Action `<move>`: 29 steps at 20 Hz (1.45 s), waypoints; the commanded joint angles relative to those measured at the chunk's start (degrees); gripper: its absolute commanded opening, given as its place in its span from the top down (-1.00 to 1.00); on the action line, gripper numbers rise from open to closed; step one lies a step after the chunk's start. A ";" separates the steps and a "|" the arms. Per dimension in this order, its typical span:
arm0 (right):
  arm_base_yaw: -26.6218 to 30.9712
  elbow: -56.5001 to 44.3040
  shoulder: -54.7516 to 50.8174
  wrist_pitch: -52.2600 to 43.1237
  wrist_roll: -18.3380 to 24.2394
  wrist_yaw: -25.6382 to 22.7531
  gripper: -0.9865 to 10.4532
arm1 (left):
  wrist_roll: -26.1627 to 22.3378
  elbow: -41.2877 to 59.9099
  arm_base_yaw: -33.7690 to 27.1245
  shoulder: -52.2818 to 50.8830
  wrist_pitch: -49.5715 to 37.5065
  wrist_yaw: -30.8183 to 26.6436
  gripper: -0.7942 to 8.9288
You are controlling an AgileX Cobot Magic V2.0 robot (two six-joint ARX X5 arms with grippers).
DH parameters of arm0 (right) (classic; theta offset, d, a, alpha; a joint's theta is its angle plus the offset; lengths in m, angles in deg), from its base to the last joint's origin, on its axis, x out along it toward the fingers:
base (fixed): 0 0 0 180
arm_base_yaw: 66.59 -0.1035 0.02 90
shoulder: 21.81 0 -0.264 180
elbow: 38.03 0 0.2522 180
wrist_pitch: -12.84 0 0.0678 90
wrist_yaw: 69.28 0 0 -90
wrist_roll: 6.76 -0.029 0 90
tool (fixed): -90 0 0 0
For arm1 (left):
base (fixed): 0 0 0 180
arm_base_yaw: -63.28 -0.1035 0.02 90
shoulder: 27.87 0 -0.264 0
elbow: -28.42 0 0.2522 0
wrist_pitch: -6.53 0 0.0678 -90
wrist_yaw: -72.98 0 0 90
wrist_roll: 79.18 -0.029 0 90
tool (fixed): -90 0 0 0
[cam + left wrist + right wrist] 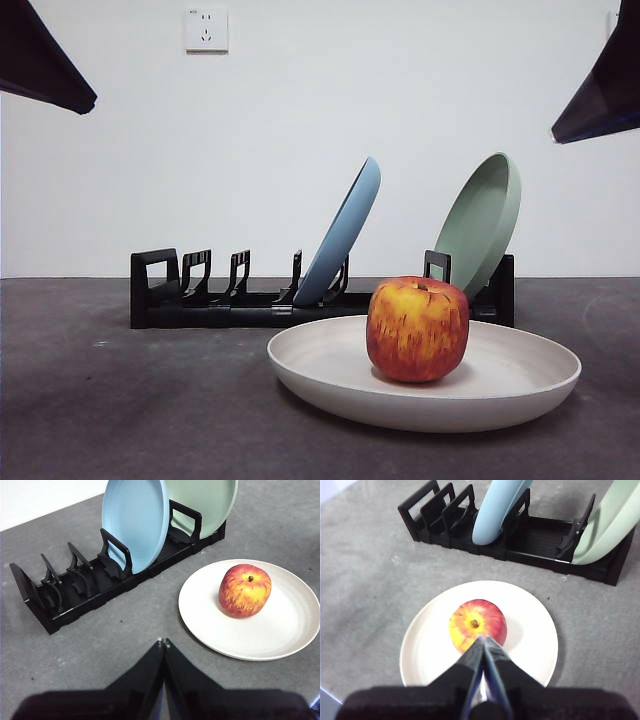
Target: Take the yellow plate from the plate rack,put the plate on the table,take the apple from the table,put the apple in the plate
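Note:
The cream yellow plate (500,385) (285,625) (430,640) lies flat on the dark grey table (120,410) in front of the black plate rack (215,300) (80,587) (535,542). The red and yellow apple (418,329) (245,590) (477,622) sits upright on the plate, stem dimple up. My left gripper (163,642) is shut and empty, held high, to the side of the plate and in front of the rack. My right gripper (482,639) is shut and empty, held high, off to the right of the apple. In the front view both arms show only as dark tips at the top corners.
A light blue plate (345,232) (134,522) (495,515) and a sage green plate (483,222) (202,500) (610,527) lean in the rack's slots. Several slots at the rack's handle end stand open. A wall socket (206,30) is on the white wall behind.

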 commanded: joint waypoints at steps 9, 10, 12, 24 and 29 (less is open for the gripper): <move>-0.09 -0.35 -0.13 -0.28 -1.68 -0.17 0.83 | 0.92 0.26 -0.02 0.00 0.66 -0.26 0.84; -0.09 -0.35 -0.13 -0.28 -1.70 -0.15 0.83 | 0.92 0.26 -0.02 0.00 0.66 -0.28 0.84; -0.09 -0.35 -0.13 -0.28 -1.68 -0.15 0.83 | 0.92 0.26 -0.09 -0.46 1.14 -0.20 0.84; -0.09 -0.35 -0.13 -0.28 -1.68 -0.15 0.83 | -1.09 10.58 -44.94 -25.94 -5.84 17.94 0.84; -0.09 -0.35 -0.13 -0.28 -1.68 -0.15 0.83 | -1.05 19.08 -55.28 -30.49 -8.57 18.91 0.84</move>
